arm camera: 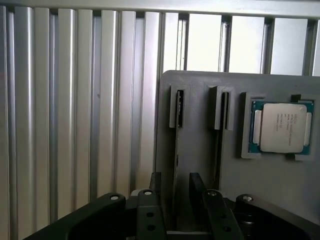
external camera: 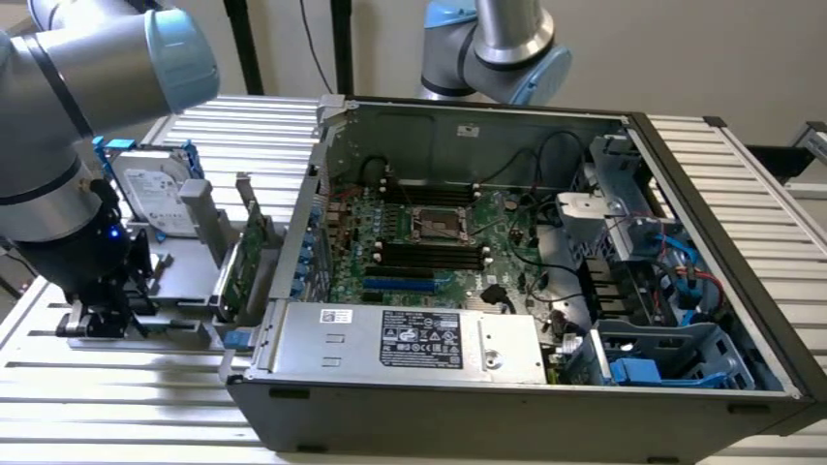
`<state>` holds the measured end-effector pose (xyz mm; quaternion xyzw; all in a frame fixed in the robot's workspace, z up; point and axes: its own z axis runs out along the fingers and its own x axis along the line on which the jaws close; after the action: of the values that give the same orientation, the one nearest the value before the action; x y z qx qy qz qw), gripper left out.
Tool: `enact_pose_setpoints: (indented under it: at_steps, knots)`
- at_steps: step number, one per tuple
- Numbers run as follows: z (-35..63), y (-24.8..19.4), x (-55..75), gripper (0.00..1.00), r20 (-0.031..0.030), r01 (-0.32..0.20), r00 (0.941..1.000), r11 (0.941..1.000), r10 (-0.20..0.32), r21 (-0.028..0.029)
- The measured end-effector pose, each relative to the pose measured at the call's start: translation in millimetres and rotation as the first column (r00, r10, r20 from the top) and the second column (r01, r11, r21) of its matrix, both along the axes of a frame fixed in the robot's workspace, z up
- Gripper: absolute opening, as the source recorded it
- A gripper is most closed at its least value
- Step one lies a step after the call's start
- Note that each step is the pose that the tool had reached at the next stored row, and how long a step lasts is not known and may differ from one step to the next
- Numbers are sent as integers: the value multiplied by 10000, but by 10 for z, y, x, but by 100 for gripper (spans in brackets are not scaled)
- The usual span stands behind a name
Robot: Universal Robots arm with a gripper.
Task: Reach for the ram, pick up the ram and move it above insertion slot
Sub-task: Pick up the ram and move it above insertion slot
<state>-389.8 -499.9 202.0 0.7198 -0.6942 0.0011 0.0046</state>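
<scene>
In the exterior view your tool (external camera: 107, 312) hangs low over the grey holder (external camera: 174, 262) on the bench (external camera: 130, 397), beside the open computer case (external camera: 517, 407). In the wrist view its fingers (arm camera: 156, 189) stand apart astride the ram (arm camera: 176, 155), a thin edge upright in the holder's slot. Centre that edge between them and close squarely, lest it tilt.

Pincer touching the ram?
Apart. Wrist view: the open pincer straddles the edge-on ram, and the grey holder shows in the gap on each side of it.
</scene>
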Motion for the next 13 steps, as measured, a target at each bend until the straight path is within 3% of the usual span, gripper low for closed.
enact_pose_setpoints:
  at_steps: [5,10,13]
  knots:
    - [-16,-1,0,36,-4,0,10000,10000,0,-2]
    - [-17,0,1,16,-2,1,10000,10000,-1,0]
    - [-18,-1,4,13,-2,0,10000,10000,0,0]
